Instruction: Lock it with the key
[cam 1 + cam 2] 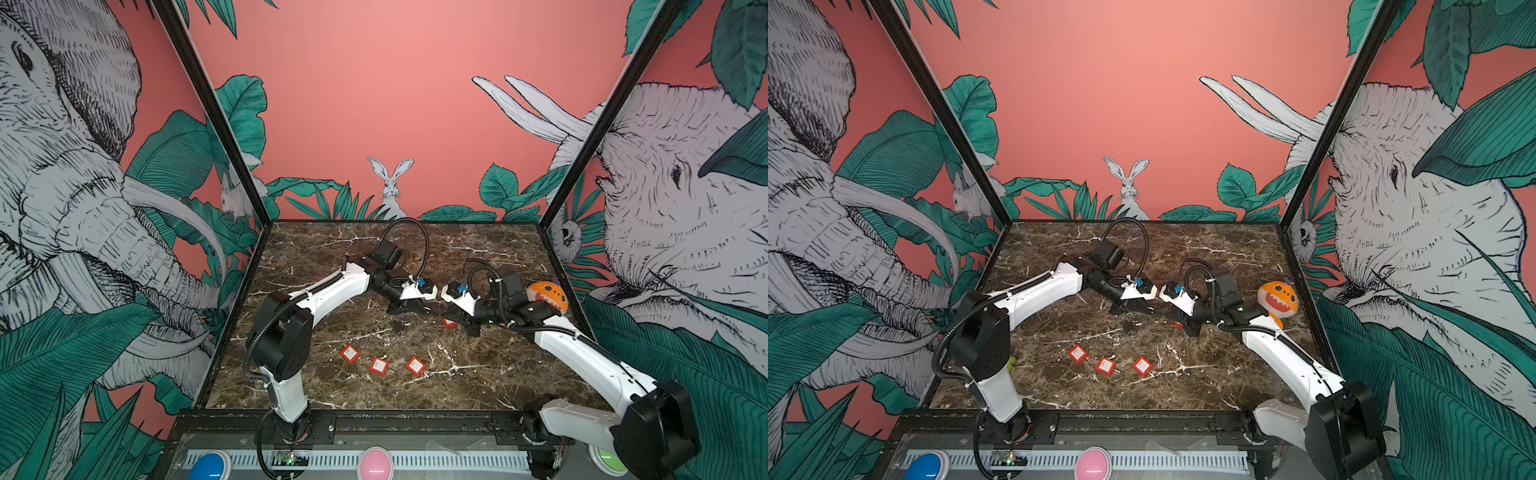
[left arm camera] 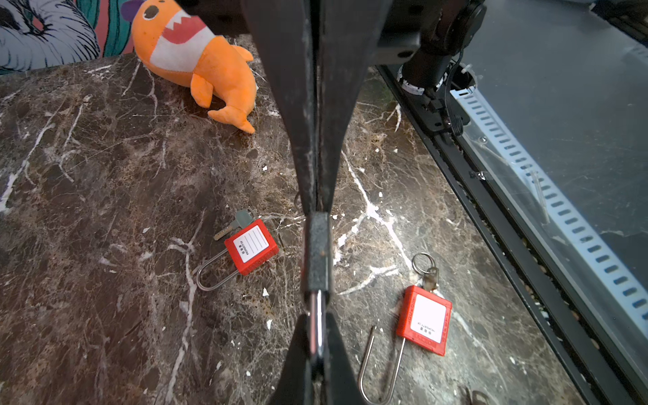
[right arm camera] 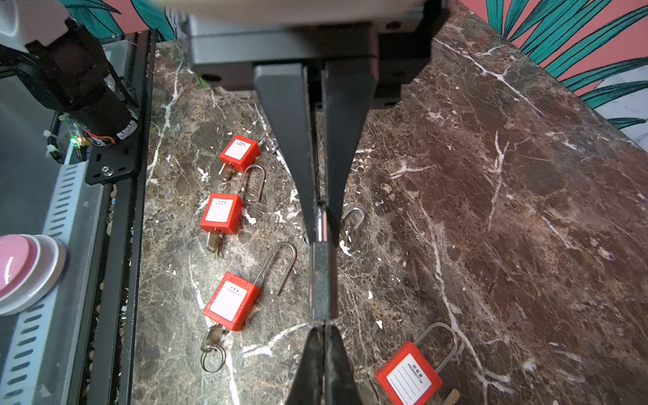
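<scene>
Right gripper pinched together at a dark padlock's base, left gripper clamping its shackle; skewed pressing could wrench it free.

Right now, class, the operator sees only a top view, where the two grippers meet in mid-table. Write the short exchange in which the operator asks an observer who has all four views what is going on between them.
Operator: I can't make out what is between the grippers. What is it?
Observer: A dark padlock, seen edge-on in both wrist views. The left gripper is shut on its shackle.
Operator: And the right one?
Observer: The right gripper is shut at the opposite end of the padlock's body. What it pinches there is hidden behind its fingers.
</scene>
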Controlling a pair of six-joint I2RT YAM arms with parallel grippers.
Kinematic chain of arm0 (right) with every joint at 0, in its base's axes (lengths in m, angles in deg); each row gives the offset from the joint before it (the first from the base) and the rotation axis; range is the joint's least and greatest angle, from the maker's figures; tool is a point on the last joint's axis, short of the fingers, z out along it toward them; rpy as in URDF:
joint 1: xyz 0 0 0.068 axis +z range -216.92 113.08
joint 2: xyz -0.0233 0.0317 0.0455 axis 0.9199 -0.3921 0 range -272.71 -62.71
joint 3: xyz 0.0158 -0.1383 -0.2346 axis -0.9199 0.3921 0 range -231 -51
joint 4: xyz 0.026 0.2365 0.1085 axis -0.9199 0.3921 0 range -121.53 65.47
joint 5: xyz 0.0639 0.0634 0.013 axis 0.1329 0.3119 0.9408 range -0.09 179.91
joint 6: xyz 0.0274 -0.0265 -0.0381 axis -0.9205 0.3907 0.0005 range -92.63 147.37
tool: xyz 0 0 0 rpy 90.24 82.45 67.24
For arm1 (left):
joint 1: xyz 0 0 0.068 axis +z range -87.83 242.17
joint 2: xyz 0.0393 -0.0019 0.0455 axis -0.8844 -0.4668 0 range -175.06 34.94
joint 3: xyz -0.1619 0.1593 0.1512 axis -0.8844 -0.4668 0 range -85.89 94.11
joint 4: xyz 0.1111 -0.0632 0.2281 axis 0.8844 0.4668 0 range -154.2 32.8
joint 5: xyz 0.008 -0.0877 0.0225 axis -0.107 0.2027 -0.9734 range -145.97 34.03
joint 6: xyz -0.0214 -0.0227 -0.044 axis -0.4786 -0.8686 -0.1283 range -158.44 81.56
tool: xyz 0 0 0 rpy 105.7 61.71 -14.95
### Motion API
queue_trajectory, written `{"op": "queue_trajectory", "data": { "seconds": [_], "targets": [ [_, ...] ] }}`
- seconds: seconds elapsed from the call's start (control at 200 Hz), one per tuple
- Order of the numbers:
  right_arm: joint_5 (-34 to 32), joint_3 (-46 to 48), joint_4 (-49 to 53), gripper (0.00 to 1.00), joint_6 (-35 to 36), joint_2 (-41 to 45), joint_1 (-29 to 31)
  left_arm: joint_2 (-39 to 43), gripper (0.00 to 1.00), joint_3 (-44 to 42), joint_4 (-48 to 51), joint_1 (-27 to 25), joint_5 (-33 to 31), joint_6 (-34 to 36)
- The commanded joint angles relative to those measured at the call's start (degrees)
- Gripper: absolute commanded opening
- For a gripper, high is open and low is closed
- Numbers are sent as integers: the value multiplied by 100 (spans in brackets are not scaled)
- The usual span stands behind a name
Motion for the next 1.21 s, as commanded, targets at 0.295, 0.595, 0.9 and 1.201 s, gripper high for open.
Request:
{"op": "queue_trajectory", "data": {
  "seconds": [0.295, 0.595, 0.9, 1.201],
  "targets": [
    [-329, 939, -82, 0, -174, 853, -289, -390, 0, 955, 1460, 4, -70, 786],
    [-1845, 1496, -556, 0, -762, 1722, -345, -1154, 0, 1892, 2971, -117, -796, 1155],
    [-2574, 1715, -613, 0, -1156, 2183, -344, -1881, 0, 2594, 3816, -256, -1826, 1078],
    [-2499, 1849, -927, 0, -1557, 2139, -344, -2447, 0, 3133, 4206, -562, -2214, 1007]
  ]
}}
